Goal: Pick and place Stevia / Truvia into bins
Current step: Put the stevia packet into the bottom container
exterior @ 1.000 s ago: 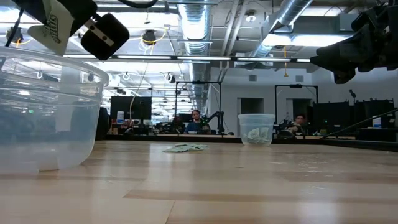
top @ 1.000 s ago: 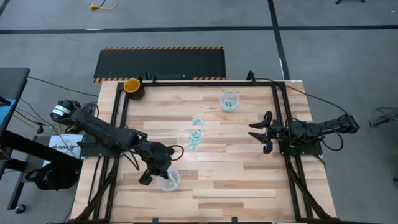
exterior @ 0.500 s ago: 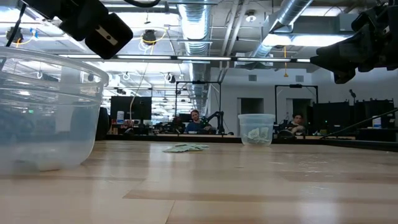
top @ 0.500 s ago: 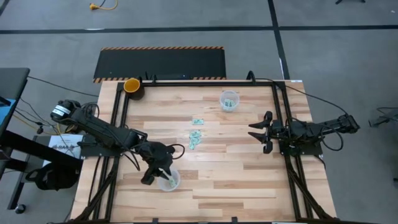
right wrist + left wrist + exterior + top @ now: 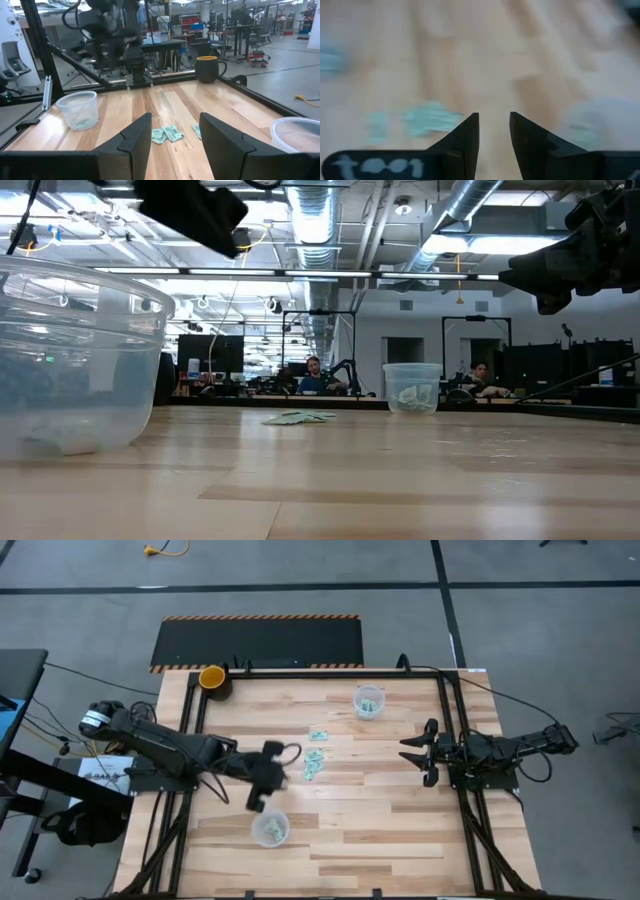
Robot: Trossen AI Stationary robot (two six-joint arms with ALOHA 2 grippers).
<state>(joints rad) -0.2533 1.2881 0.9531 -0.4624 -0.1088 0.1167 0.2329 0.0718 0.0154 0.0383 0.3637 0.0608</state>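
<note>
Left gripper (image 5: 258, 802) above table (image 5: 380, 810) beside near cup (image 5: 270, 829), fingers slightly parted, empty. Right gripper (image 5: 408, 751) parked, open, empty.

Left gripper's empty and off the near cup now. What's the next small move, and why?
Probably carry the left gripper on toward the loose packets at mid-table and lower over one. Its fingers stand apart with nothing between them, the near cup already holds a packet, and several packets lie unsorted. The right gripper waits at the table's right edge.
</note>
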